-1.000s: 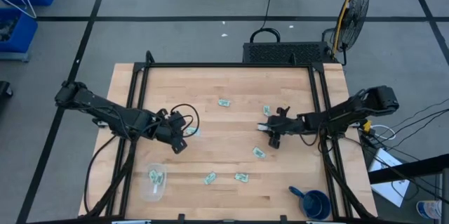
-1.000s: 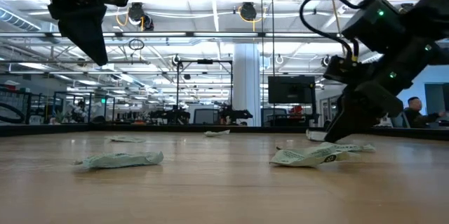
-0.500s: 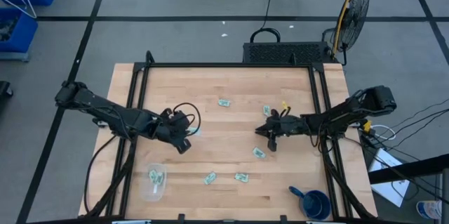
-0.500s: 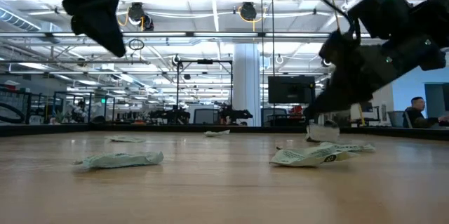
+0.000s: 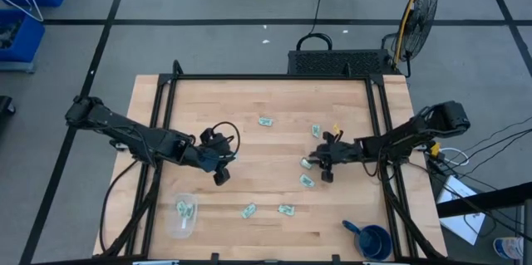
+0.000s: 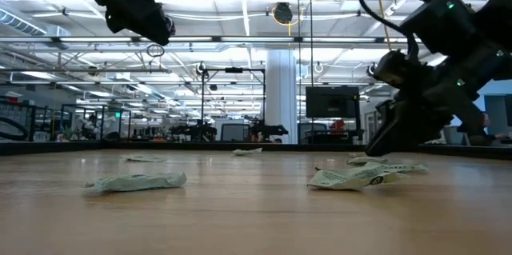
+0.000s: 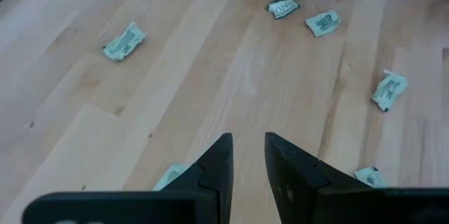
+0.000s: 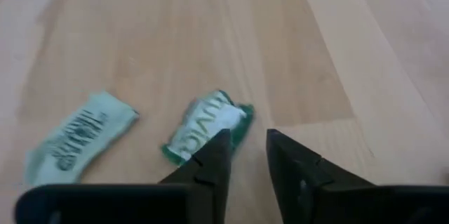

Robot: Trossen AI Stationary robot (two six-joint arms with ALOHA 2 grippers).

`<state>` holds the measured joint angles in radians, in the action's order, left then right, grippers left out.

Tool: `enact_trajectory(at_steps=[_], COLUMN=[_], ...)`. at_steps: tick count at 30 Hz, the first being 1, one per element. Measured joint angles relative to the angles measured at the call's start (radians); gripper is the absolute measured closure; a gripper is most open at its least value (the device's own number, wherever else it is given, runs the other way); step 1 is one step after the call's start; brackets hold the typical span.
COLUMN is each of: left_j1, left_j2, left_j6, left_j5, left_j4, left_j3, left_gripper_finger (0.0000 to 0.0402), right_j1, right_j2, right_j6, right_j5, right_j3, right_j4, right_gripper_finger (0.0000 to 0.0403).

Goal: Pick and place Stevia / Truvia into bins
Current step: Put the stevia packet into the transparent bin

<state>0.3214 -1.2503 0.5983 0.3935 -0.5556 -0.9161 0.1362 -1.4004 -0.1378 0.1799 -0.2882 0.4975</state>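
Note:
Pale green sachets lie scattered flat on the wooden table: one (image 5: 265, 121) toward the far side, one (image 5: 316, 131) to its right, one (image 5: 307, 180) and two (image 5: 286, 209) (image 5: 248, 211) toward the near edge. The clear bin (image 5: 183, 219) stands near the left near corner with sachets (image 5: 184, 208) inside. My right gripper (image 5: 317, 164) (image 8: 248, 147) is partly open and low over the table, its tips at a crumpled sachet (image 8: 207, 129) (image 5: 306, 163). My left gripper (image 5: 221, 175) (image 7: 248, 147) is partly open and raised left of centre, over another sachet (image 7: 170, 175). My right gripper points slanting down from the table's right at the crumpled sachet. One fingertip (image 8: 219, 148) overlaps the sachet's near edge (image 8: 200, 143). The sachet lies flat on the table beside the gap, not between the fingers. Whether the fingertip touches it, I cannot tell.
A dark blue cup with a handle (image 5: 372, 240) stands near the right near corner. A black frame rail (image 5: 274, 77) runs along the table's far edge, with struts down both sides. Bare wood lies between the two grippers around (image 5: 266, 165).
My right gripper rose a little with a sachet hanging at its tips, then came down again. That sachet now lies on the table, slightly nearer the near edge than before. My left gripper moved toward the table's right and near edge, staying raised.

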Motion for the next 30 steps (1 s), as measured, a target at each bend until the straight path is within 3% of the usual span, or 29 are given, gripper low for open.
enact_trajectory(at_steps=[7,12,15,20,30], left_j1=[0.0,0.0,0.0,0.0,0.0], left_j2=[0.0,0.0,0.0,0.0,0.0], left_j6=[0.002,0.006,0.005,-0.024,-0.017], left_j5=[-0.002,-0.003,-0.003,-0.001,0.0], left_j4=[-0.001,-0.002,-0.002,-0.001,0.0], left_j3=[0.0,0.0,0.0,0.0,0.0], left_gripper_finger=[0.0314,0.0314,0.0314,0.0314,0.0314], right_j1=[0.011,0.05,0.088,0.126,0.125], right_j2=[0.001,0.001,0.001,-0.006,-0.138], right_j6=[-0.056,-0.148,-0.19,-0.192,-0.258], right_j5=[-0.001,-0.002,0.006,0.108,0.127], right_j3=[-0.001,-0.001,-0.001,-0.002,-0.004], right_j4=[0.007,0.007,0.007,0.007,0.099], right_gripper_finger=[0.0232,0.0204,0.02,0.0201,0.023])
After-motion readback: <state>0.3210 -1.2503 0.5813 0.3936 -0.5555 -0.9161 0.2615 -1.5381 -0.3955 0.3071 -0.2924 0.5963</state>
